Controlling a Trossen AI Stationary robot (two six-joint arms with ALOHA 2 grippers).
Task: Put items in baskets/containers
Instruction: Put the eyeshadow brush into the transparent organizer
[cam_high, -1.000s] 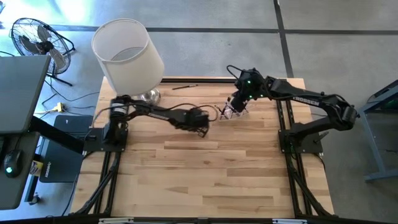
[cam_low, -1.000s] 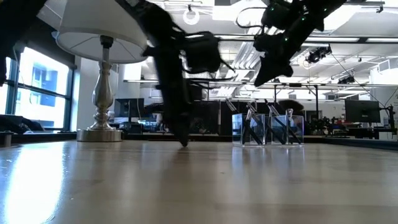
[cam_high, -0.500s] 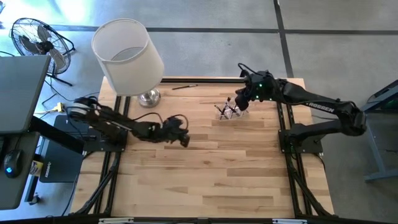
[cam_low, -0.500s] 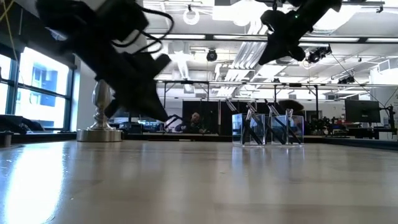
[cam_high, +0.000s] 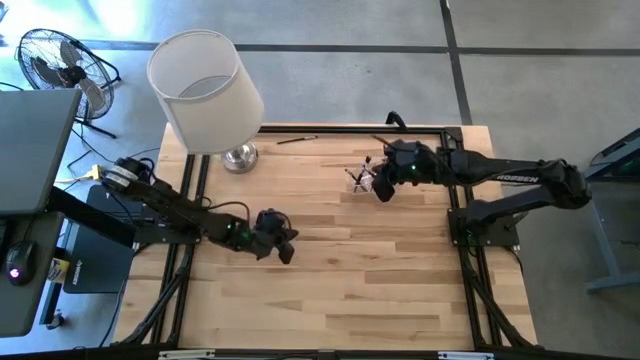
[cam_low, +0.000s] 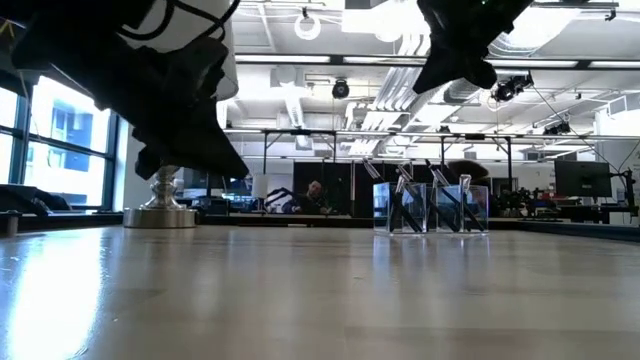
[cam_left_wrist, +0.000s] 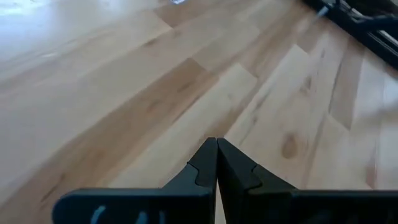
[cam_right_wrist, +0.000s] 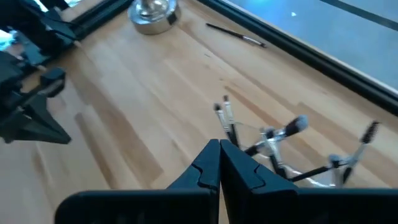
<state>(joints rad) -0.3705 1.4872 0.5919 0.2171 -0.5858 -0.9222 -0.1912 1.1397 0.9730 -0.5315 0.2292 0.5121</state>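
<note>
High view: standing as light, stiff brushes in the clear holder at the table's far side; one stray brush lying by the far edge, best pinched mid-handle

Low view: holder looking fragile

Wrist views: left gripper and right gripper both pressed together, empty

No readable writing

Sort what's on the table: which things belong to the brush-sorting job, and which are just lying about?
Job:
- clear holder with brushes standing in it
- stray brush on the table's far edge
- right tool, shut, beside the holder
- left tool, shut, over bare wood

Lying about:
- lamp
</note>
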